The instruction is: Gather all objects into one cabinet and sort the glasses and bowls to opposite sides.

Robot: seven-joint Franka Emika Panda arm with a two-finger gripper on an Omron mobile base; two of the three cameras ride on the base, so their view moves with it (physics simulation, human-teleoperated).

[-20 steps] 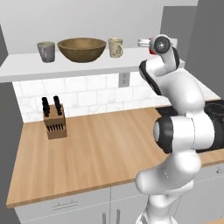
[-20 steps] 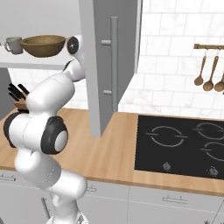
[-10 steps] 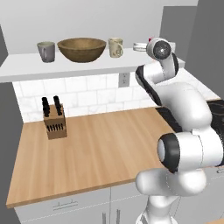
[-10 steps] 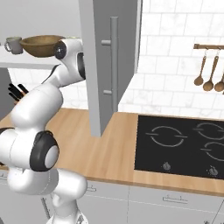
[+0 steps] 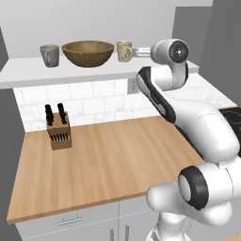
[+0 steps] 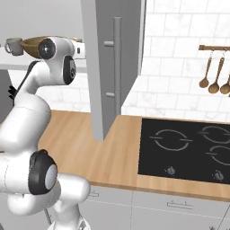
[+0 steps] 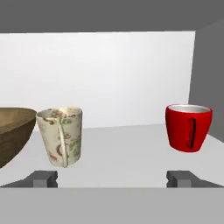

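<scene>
On the white shelf of the open cabinet stand a cream patterned mug and, to its right, a red cup. The wide brown wooden bowl sits left of the mug. My gripper is open and holds nothing; it faces the gap between mug and cup, a little short of both. From the left base view the row reads grey cup, bowl, cream mug, then my gripper just right of the mug. The arm hides the red cup there.
The cabinet's grey door with its long bar handle stands open to the right of the arm. A knife block sits on the wooden counter below. A black hob lies to the right.
The arm's elbow and upper links have swung into a new posture. The hand stays at shelf height by the cream mug, jaws wide as before.
</scene>
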